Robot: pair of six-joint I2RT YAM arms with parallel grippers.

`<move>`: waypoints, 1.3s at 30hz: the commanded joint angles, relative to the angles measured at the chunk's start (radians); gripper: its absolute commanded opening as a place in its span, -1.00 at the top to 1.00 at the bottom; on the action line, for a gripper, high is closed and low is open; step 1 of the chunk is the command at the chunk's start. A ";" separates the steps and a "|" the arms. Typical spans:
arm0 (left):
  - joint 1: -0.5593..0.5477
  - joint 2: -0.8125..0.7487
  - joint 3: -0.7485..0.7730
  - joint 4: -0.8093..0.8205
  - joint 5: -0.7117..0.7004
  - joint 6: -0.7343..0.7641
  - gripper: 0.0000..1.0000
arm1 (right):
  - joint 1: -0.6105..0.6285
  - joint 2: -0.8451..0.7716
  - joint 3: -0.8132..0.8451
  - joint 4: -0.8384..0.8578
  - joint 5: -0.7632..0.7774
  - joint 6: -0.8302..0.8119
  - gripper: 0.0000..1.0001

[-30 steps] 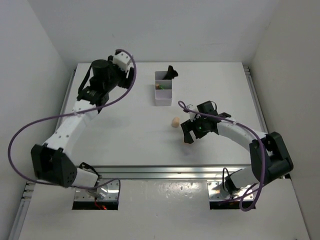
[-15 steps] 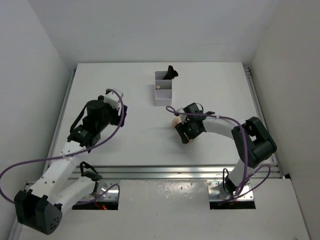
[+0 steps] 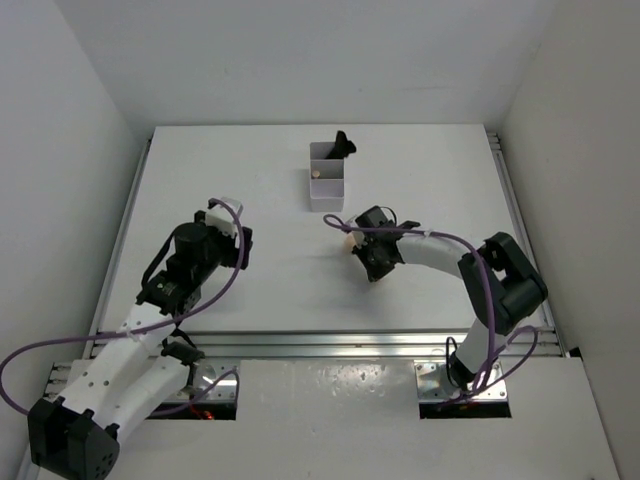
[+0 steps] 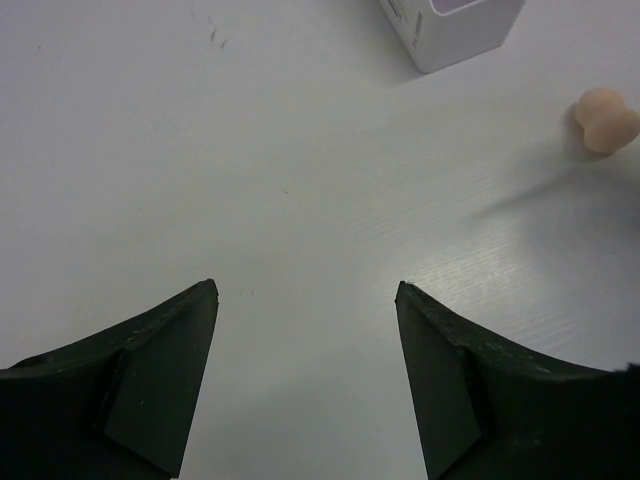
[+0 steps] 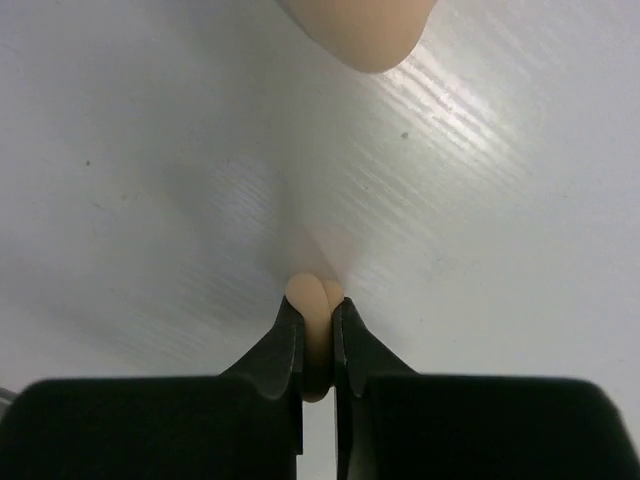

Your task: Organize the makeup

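My right gripper [image 5: 318, 318] is shut on a peach sponge [image 5: 316, 300], squeezed thin between the fingertips just above the table. Another rounded peach shape [image 5: 365, 25] lies just beyond them at the top edge of the right wrist view. From above, the right gripper [image 3: 362, 246] covers most of this, and only a peach bit [image 3: 347, 238] shows at its tip. The left wrist view shows a peach sponge [image 4: 605, 120] lying on the table. My left gripper [image 4: 305, 290] [image 3: 232, 238] stands open over bare table. A black fan brush [image 3: 344, 145] sticks out of the white box [image 3: 326, 195].
The white box stands upright at the back centre, with a small tan item [image 3: 317, 172] in its middle compartment. Its corner [image 4: 455, 40] shows in the left wrist view. Purple cables loop off both arms. White walls close in the table on three sides.
The left arm drew back from the far left beside the box to the near left. The right gripper lowered a little over the sponge and shut on it.
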 commanded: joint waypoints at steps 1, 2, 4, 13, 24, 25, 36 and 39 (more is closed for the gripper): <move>0.011 -0.032 -0.061 0.056 -0.017 -0.022 -0.55 | 0.012 -0.049 0.106 -0.076 0.048 0.041 1.00; 0.011 -0.032 -0.070 0.056 -0.017 -0.035 -0.55 | 0.012 -0.056 0.179 -0.078 0.052 0.053 1.00; 0.024 -0.032 -0.098 0.056 -0.017 -0.074 -0.55 | 0.012 -0.065 0.237 -0.061 0.081 0.082 0.94; 0.034 -0.032 -0.156 0.118 -0.035 -0.118 -0.55 | -0.001 0.255 0.797 0.004 0.233 0.162 0.80; 0.075 -0.023 -0.178 0.158 -0.037 -0.129 -0.55 | 0.004 0.452 0.887 0.083 0.372 0.366 0.75; 0.075 -0.023 -0.187 0.158 -0.037 -0.129 -0.55 | 0.006 0.455 0.881 0.095 0.370 0.368 0.75; 0.084 -0.004 -0.187 0.158 -0.037 -0.129 -0.55 | -0.001 0.529 0.836 0.165 0.365 0.378 0.64; 0.084 -0.004 -0.187 0.158 -0.037 -0.129 -0.55 | 0.002 0.538 0.841 0.166 0.364 0.377 0.34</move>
